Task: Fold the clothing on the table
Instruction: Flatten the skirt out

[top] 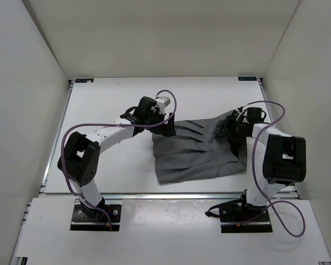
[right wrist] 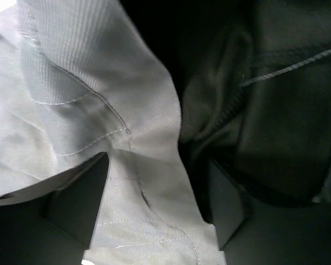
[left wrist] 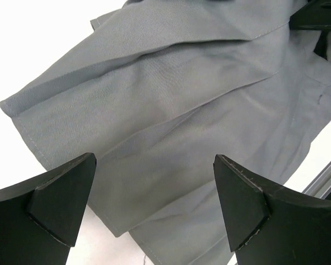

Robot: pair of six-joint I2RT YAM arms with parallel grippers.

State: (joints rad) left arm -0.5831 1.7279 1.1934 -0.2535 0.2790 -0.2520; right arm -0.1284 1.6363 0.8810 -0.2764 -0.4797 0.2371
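Table white, walled in white on three sides; left arm reaching in from the near left, its gripper at the left edge of the skirt; seen from the left wrist, that gripper stands wide open, its black fingers well apart with nothing between them, over grey pleats and a bare patch of table at the hem corner. Skirt lies right of centre, spread mostly flat, wider hem toward the near left, narrower end toward the far right, pleats running along its length; its right end is bunched under the right gripper. From the right wrist, that gripper has its jaws parted; a stitched strip of light grey cloth runs down between the fingers, darker cloth bunched to the right; whether either pad touches the cloth cannot be told. Small black plate at the far right table corner; its writing is too small to read.
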